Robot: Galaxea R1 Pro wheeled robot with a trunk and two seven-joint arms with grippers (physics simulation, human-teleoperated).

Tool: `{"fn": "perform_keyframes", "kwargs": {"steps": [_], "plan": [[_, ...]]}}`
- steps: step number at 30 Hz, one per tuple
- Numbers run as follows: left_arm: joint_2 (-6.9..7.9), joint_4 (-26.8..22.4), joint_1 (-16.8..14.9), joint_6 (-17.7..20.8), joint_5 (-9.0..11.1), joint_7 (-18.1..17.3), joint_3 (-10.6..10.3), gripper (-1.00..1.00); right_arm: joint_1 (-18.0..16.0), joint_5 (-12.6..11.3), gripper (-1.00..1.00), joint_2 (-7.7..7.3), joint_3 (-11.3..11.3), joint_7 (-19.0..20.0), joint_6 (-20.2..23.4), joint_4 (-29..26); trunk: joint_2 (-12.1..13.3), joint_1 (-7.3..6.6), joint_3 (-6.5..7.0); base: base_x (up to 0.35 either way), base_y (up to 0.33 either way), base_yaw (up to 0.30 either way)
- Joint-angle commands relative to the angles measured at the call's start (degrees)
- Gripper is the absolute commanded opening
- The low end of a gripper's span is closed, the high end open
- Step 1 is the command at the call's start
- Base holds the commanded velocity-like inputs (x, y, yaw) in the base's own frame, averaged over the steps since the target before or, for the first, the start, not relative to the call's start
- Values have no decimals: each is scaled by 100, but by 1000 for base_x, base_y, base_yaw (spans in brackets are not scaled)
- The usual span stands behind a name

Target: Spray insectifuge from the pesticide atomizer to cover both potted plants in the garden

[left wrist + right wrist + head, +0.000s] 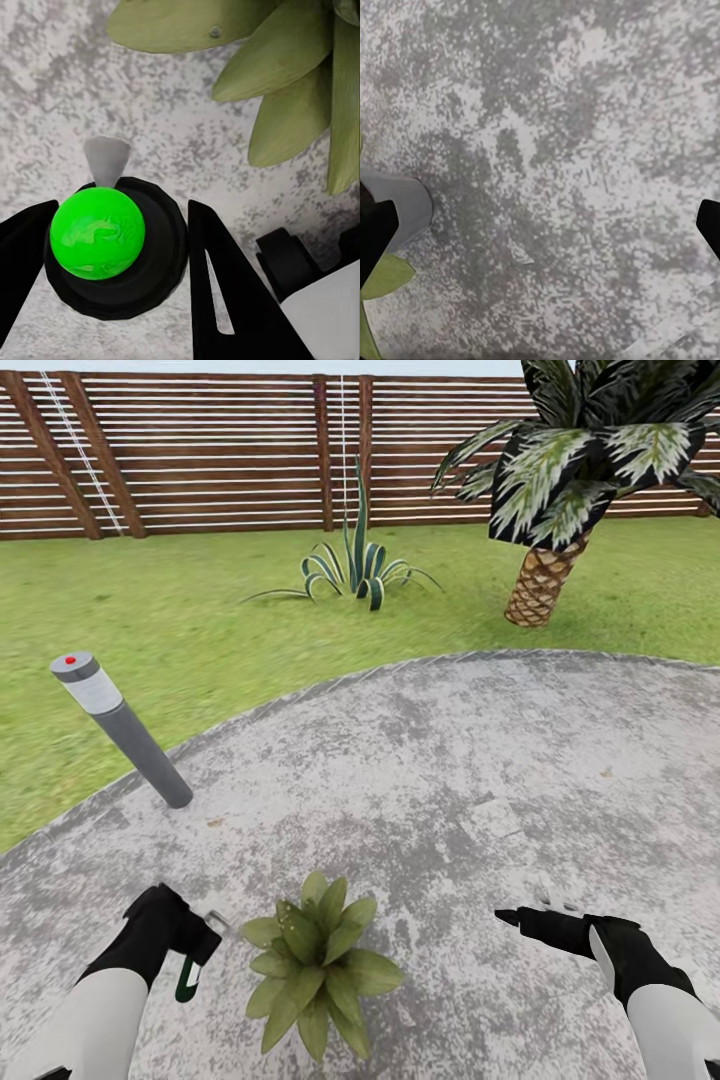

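Observation:
My left gripper [190,945] is shut on the pesticide atomizer [187,980], a round black bottle with a bright green knob and a grey spray head that points toward the plant. In the left wrist view the atomizer [97,234] sits between the black fingers [221,277], its grey nozzle forward and broad leaves just beyond. One potted plant [315,960], a low rosette of green leaves, stands on the paving between my arms, right beside the atomizer. My right gripper [520,916] is open over bare paving to the plant's right. The right wrist view shows the plant's grey pot [401,206] at the side.
The round grey patio [480,760] spreads ahead, ringed by lawn [180,610]. A grey bollard lamp [120,725] with a red dot leans at the patio's left edge. A spiky potless plant [355,570] and a palm [545,580] stand before the wooden slat fence [200,450].

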Motion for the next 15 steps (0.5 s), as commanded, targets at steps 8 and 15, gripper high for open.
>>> {"fn": "perform_keyframes", "kwargs": {"steps": [8,15], "plan": [[-3,-42,-4,25,-27,-37,16,-100,-6,59,100,5,-47,55,25,-8,-2,-1,-34,0,0,3],[-3,-76,-5,25,-27,-37,17,-100,-6,59,100,5,-49,49,25,-8,-2,-1,-97,0,0,0]]}}
